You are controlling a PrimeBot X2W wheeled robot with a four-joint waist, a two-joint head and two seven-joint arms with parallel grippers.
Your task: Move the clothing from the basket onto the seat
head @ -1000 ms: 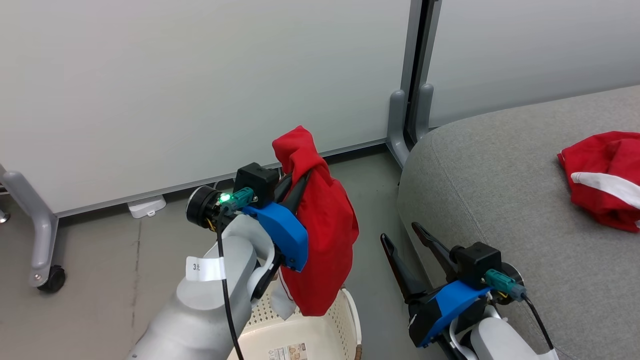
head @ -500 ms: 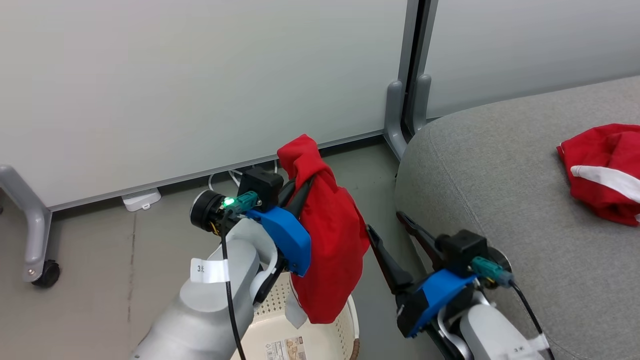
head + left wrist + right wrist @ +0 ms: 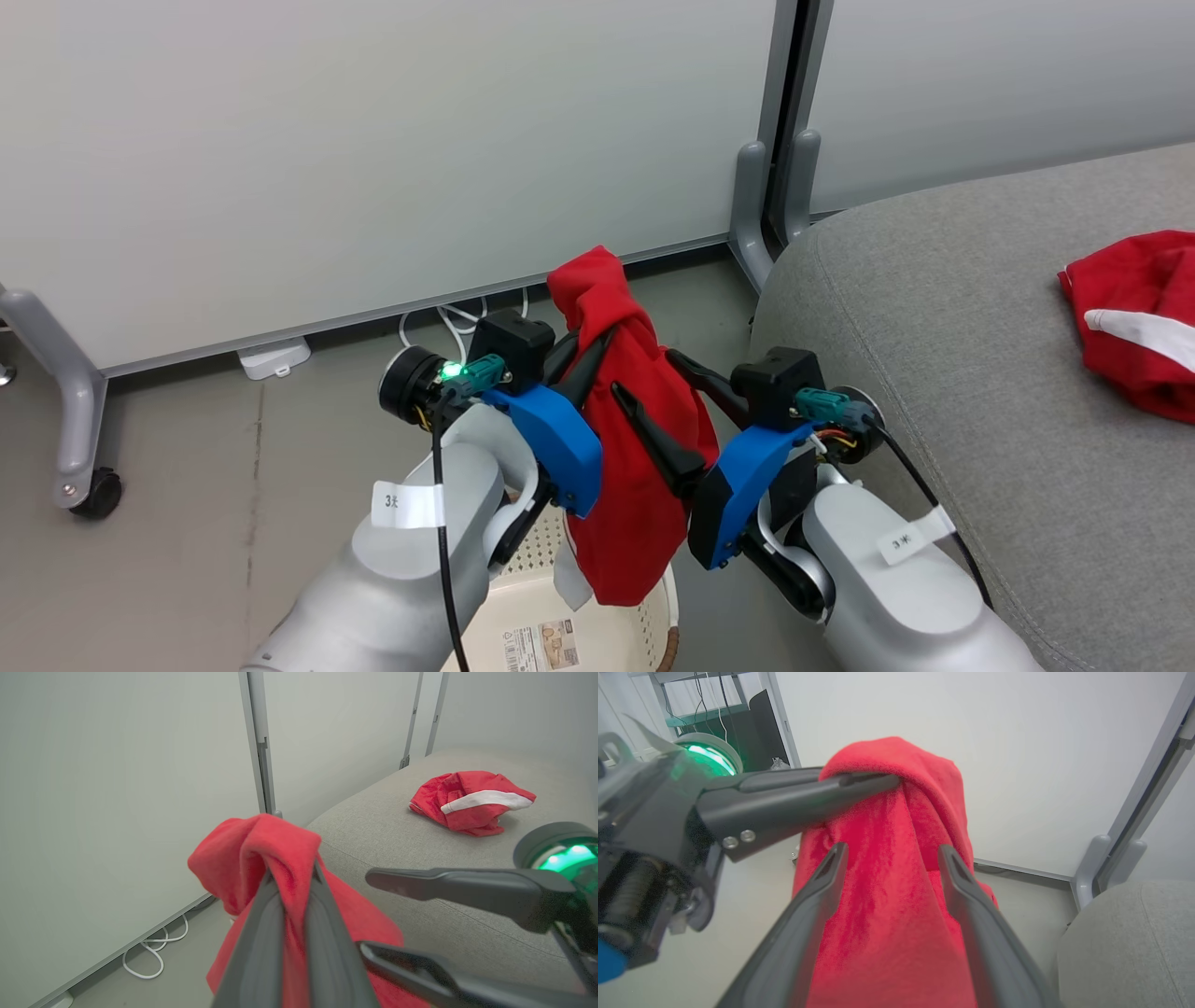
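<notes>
Here, the plain red garment is pinched near its top between the pressed-together left fingers, above the basket; the spread right fingers are placed either side of it. The striped garment is laid on the seat, far right.

Below the plain red garment, the basket is mostly hidden behind the left forearm and the cloth, and the head view's bottom edge cuts it off. The label on its floor is cut too, and its print is too small to read. The left gripper has its fingertips buried in the garment's top fold. Whether the right gripper touches the garment cannot be told. Well to the garment's right, the striped garment and the seat run off the edge.
</notes>
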